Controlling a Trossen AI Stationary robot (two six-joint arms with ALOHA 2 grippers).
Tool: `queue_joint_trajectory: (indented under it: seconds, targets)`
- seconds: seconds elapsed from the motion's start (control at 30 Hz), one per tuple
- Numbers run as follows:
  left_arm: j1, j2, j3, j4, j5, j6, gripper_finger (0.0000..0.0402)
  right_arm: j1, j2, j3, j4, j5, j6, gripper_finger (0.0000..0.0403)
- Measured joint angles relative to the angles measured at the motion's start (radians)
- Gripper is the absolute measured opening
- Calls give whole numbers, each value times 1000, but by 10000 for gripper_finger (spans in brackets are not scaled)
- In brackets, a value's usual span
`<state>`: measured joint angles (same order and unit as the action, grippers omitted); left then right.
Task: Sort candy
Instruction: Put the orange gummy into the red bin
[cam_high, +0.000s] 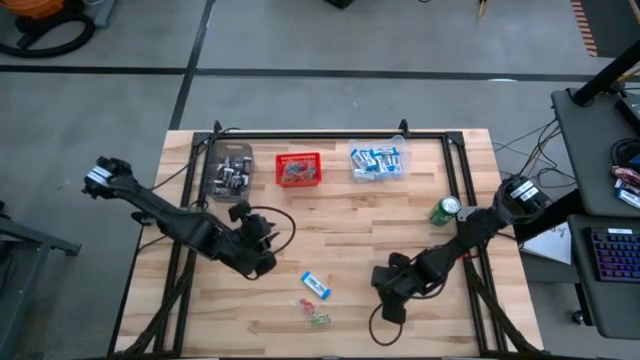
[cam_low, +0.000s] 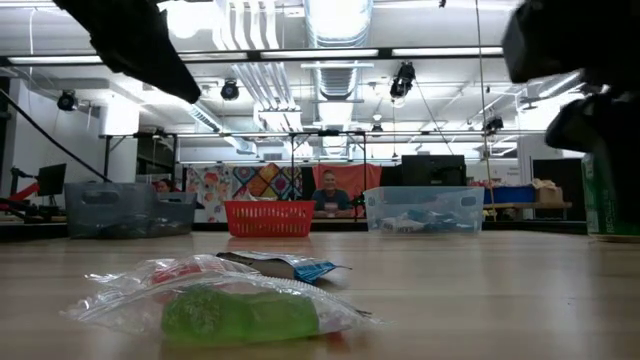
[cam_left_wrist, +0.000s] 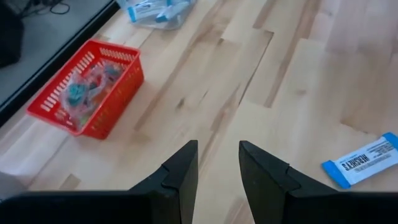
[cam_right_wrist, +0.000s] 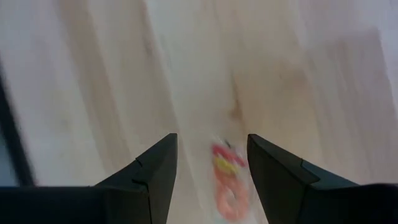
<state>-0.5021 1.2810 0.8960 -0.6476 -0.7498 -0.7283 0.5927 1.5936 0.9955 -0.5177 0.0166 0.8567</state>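
Nearest me, green and red twist-wrapped sweets (cam_high: 316, 319) lie loose on the bench (cam_high: 400, 225), with 1 blue-and-white packet (cam_high: 315, 285) just beyond. My left pincer (cam_high: 262, 262) hangs open near that packet; my right pincer (cam_high: 390, 308), also open, hovers beside the sweets, holding nothing

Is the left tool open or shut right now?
Open. In its wrist view the left tool shows a clear gap between its fingers, bare table between them, nothing held.

Bare wood between both arms, loose candy (cam_high: 315, 298) at front centre, green can (cam_high: 443, 210) beside right arm
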Motion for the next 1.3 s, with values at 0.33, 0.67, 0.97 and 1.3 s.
queue_joint_trajectory:
  seconds: [0.33,0.67,0.97,1.3]
  targets:
    - [-1,138,94,-39,3,70,100,66,0,0,-132,-78,131,182]
    - [-4,197,142,-82,5,59,100,82,129,4,-120,-71,119,144]
    - [-26,197,137,-83,37,47,100,59,140,2,-102,-111,-21,16]
    - [-57,190,135,-119,121,66,100,-114,-76,-5,21,146,-284,9]
